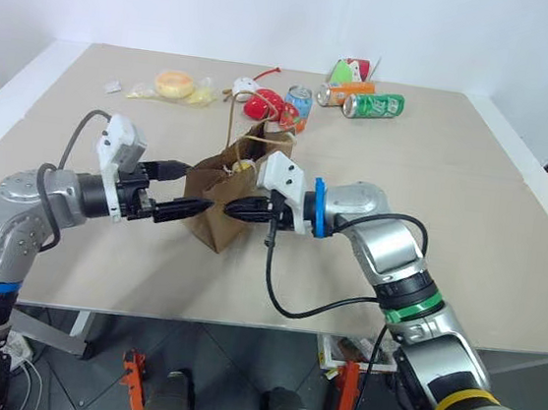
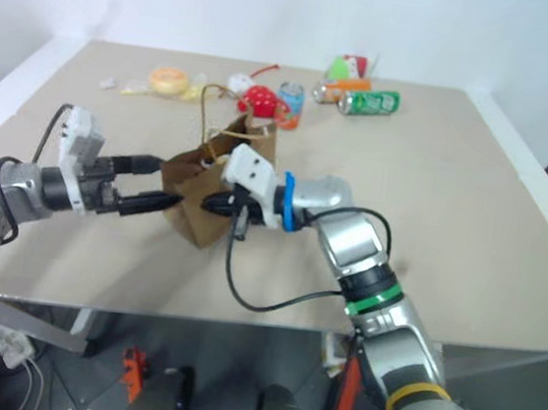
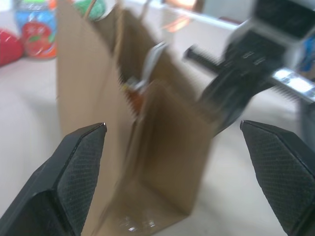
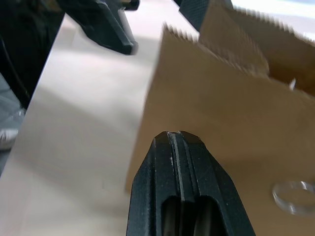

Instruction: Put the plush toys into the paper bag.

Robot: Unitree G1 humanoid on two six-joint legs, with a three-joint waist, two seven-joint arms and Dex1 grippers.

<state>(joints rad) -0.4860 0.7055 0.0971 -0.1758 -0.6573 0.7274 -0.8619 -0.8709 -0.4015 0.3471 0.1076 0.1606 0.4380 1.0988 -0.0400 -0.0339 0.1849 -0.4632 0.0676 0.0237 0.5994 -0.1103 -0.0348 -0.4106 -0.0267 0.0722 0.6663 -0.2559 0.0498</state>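
Observation:
The brown paper bag (image 1: 224,191) stands open at the table's middle, its cord handles (image 1: 250,141) sticking up. In its mouth shows a pale yellow-and-white plush toy (image 1: 244,167); the rest of what it holds is hidden by its walls. My left gripper (image 1: 197,186) is open, its two fingers astride the bag's left edge, which the left wrist view shows between the fingertips (image 3: 93,135). From the right, my right gripper (image 1: 226,209) is shut and empty, its tip against the bag's near wall (image 4: 231,113).
Behind the bag lie a red strawberry plush (image 1: 263,103), a small white round toy (image 1: 243,86) and a blue can (image 1: 299,101). An orange can (image 1: 344,94), a green can (image 1: 373,104) and a small carton (image 1: 349,70) sit back right. A wrapped yellow item (image 1: 174,83) lies back left.

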